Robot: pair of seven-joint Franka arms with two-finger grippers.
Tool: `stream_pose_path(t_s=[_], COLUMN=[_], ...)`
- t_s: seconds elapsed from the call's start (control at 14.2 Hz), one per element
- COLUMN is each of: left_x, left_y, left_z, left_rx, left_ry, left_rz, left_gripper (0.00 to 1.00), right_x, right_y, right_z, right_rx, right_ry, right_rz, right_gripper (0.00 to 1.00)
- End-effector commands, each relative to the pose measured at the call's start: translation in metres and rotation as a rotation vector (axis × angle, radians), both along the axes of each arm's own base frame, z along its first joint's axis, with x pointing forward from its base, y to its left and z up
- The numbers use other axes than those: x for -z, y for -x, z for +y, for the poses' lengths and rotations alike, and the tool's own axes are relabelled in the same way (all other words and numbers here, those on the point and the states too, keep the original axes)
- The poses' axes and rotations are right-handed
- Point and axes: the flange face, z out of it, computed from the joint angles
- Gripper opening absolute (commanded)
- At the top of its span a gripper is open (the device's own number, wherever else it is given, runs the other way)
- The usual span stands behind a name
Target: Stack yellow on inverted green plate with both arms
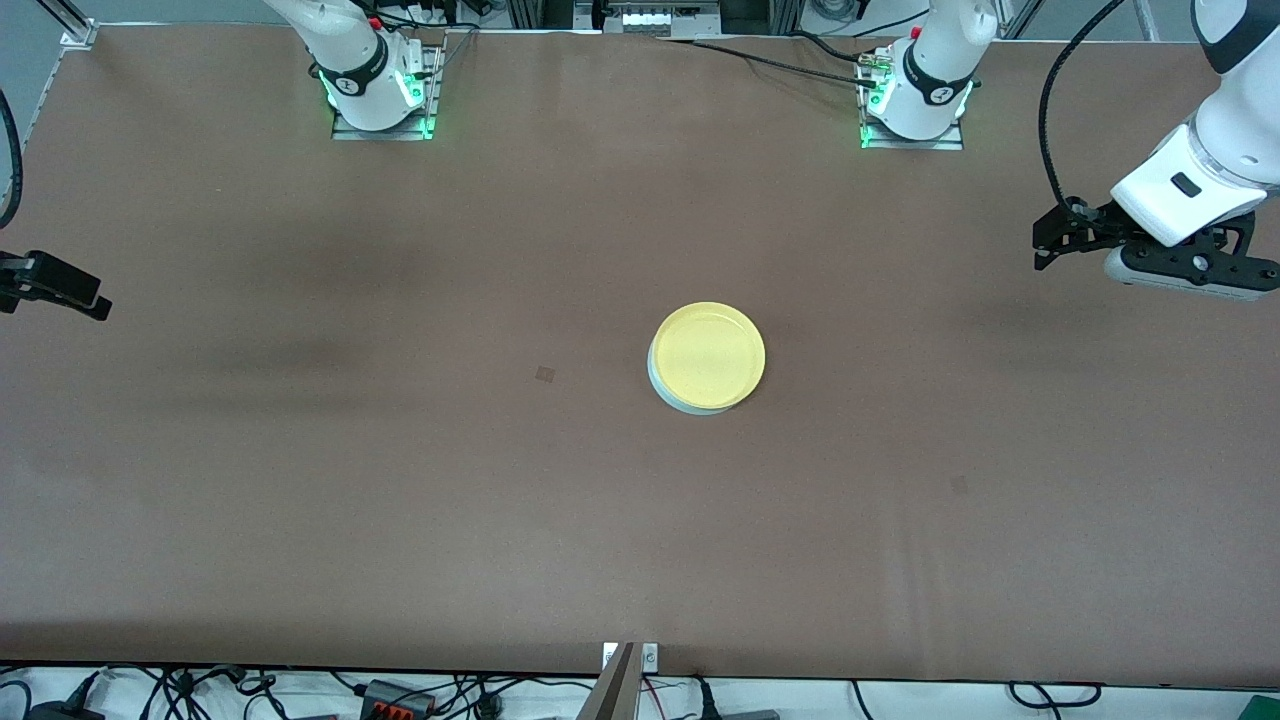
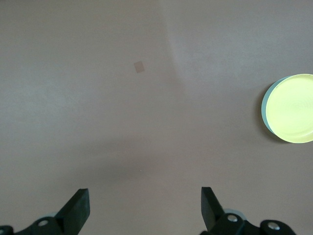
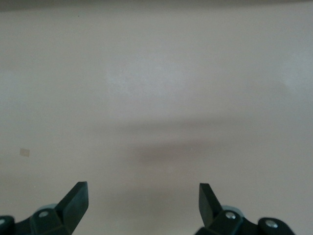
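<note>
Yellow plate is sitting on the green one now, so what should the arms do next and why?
Probably nothing more than hold clear. The yellow plate already rests on the green plate, slightly offset. The left gripper and right gripper hang open and empty over the table's ends.

You can see only a thin crescent of the green plate [image 1: 662, 392] under the yellow plate [image 1: 708, 356]; the rest is covered. The left wrist view's edge cuts that stack off. The front view's edge cuts off most of the right hand [image 1: 60, 285].
</note>
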Motion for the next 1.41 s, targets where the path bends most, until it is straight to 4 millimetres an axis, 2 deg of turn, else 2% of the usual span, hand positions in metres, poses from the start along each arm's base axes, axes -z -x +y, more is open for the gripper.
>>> stream_pose_path(t_s=[0.0, 0.07, 0.35, 0.84, 1.13, 1.34], left_x=[-0.007, -0.007, -0.008, -0.011, -0.017, -0.018], left_y=[0.004, 0.004, 0.005, 0.006, 0.010, 0.011], left_z=[0.001, 0.000, -0.001, -0.009, -0.035, -0.037], left_rx=[-0.006, -0.005, -0.003, 0.005, 0.007, -0.006], left_ry=[-0.019, -0.020, -0.018, -0.015, -0.019, -0.024], left_rz=[-0.001, -0.002, 0.000, 0.005, 0.010, 0.018], left_gripper=[1.00, 1.00, 1.00, 1.00, 1.00, 1.00], right_x=[0.000, 0.005, 0.024, 0.023, 0.025, 0.024], right_y=[0.020, 0.025, 0.042, 0.040, 0.041, 0.046], right_z=[0.002, 0.006, 0.002, 0.004, 0.008, 0.009], right_rx=[-0.016, -0.024, -0.017, -0.047, -0.050, -0.049], right_ry=[0.009, 0.009, 0.002, 0.006, -0.003, -0.012], right_rz=[0.008, 0.002, 0.004, -0.004, 0.013, 0.036], right_gripper=[1.00, 1.00, 1.00, 1.00, 1.00, 1.00])
